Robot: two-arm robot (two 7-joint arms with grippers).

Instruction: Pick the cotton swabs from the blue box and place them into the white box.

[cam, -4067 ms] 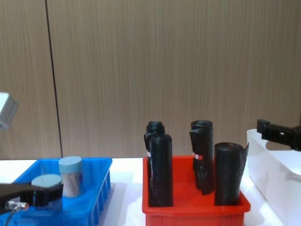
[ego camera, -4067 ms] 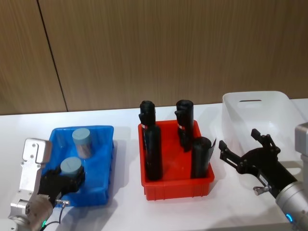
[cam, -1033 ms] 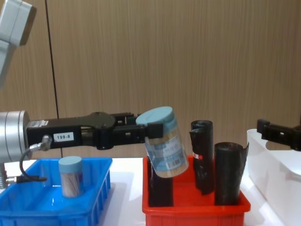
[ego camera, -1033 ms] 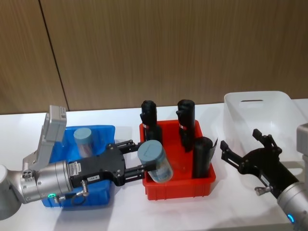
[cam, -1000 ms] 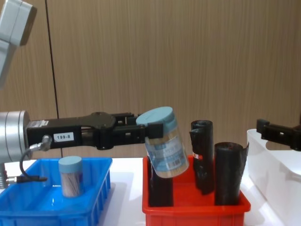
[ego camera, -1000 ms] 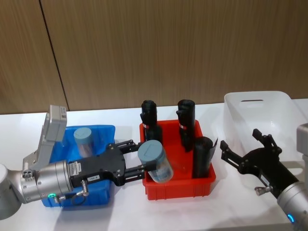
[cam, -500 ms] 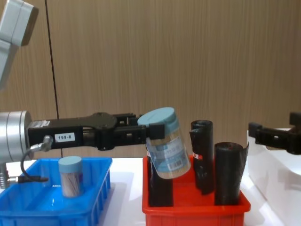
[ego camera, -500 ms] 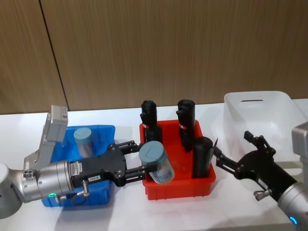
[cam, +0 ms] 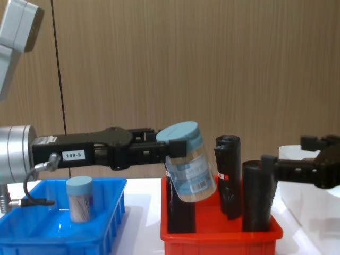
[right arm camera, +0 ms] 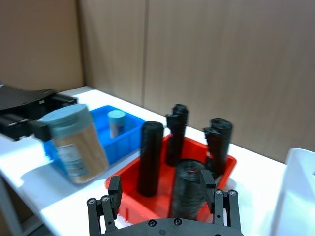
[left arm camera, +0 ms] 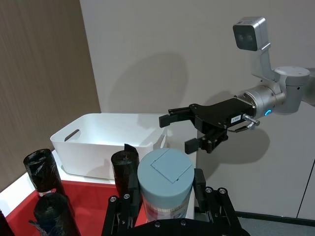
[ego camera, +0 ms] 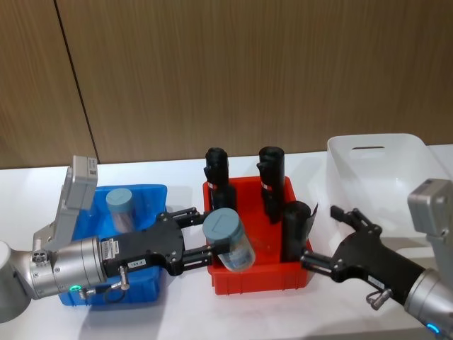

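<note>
The red bin [ego camera: 262, 278] sits in the middle of the white table [ego camera: 177, 170] with four black rolls [ego camera: 272, 176] standing upright in it. The left gripper [ego camera: 205, 236] reaches in from the left of the red bin, its two black fingers closed on the sides of one jar of cotton swabs [ego camera: 228, 239], gripping it just under the light blue lid. That jar hangs in the air over the left front part of the red bin, above its rim and in front of the front left roll. It is tilted, so the lid leans back toward the left arm and the base points toward the middle of the bin. A second jar of cotton swabs [ego camera: 120, 207] stands upright in the blue box [ego camera: 159, 202], which lies to the left of the red bin, near it but apart. This jar is in the half of the box farther from the robot. The white box [ego camera: 382, 177] stands to the right of the red bin and a little farther back. The right gripper [ego camera: 320, 237] hovers at the right front corner of the red bin, between it and the white box, its fingers spread wide apart and holding nothing, one fingertip close to the front right roll
</note>
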